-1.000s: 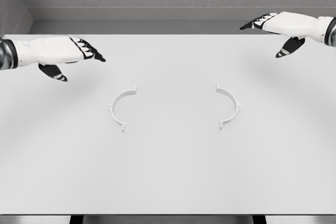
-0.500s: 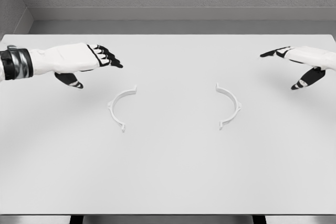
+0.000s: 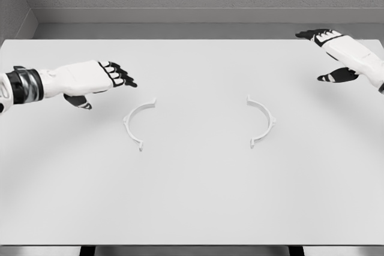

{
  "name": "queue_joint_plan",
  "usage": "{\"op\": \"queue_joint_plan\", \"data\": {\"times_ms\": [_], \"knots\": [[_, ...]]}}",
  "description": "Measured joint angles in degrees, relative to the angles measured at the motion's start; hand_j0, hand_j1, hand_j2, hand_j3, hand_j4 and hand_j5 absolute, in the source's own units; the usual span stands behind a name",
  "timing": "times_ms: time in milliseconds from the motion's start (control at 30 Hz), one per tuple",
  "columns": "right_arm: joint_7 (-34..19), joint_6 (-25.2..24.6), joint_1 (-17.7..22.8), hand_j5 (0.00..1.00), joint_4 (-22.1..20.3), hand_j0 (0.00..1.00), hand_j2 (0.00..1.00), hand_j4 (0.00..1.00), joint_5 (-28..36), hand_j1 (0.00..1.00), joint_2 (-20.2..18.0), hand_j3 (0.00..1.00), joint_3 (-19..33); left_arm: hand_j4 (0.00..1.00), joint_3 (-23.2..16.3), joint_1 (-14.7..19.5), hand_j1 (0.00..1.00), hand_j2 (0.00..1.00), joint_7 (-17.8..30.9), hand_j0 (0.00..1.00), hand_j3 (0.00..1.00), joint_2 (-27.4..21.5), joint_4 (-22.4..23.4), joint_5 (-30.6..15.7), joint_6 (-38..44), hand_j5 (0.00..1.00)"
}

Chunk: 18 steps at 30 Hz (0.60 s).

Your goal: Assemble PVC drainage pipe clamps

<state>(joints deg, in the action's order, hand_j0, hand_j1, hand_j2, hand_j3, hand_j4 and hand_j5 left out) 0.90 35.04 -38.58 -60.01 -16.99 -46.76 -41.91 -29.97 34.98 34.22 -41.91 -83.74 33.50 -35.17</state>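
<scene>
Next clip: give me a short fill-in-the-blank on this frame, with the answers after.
1. The number of clamp halves on the table is ____.
2. The left clamp half and the right clamp half lie ____, not joined.
3. The hand nearer to a clamp half is the ____ hand.
4. The right hand holds ____.

Missing words: two; apart; left; nothing

The scene was evenly and brightly lit from above. Only faint, soft shadows were cast on the white table (image 3: 192, 202), near its left and right edges. No glare or blur was seen.
</scene>
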Motion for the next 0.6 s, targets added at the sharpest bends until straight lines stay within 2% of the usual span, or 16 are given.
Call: {"op": "queue_joint_plan", "data": {"times_ms": [133,300,600], "knots": [[0.1,0.0,3.5,1.00,-4.0,1.00,1.00,1.00,-2.7,1.00,-0.4,1.00,-0.7,1.00,-0.2,-0.9,1.00,1.00,0.5,1.00,1.00,1.2,-0.6,-0.3,0.0,1.00],[-6.1,0.0,4.0,1.00,-11.0,1.00,1.00,1.00,-4.4,1.00,-1.7,1.00,-0.7,1.00,-0.5,-1.0,1.00,1.00,0.8,1.00,1.00,3.2,-0.4,-0.1,0.0,1.00],[-9.4,0.0,5.2,1.00,-15.9,1.00,1.00,1.00,-4.9,1.00,-2.0,1.00,-1.0,1.00,-1.2,-1.6,1.00,1.00,0.8,1.00,1.00,5.8,0.2,1.9,0.0,1.00]]}}
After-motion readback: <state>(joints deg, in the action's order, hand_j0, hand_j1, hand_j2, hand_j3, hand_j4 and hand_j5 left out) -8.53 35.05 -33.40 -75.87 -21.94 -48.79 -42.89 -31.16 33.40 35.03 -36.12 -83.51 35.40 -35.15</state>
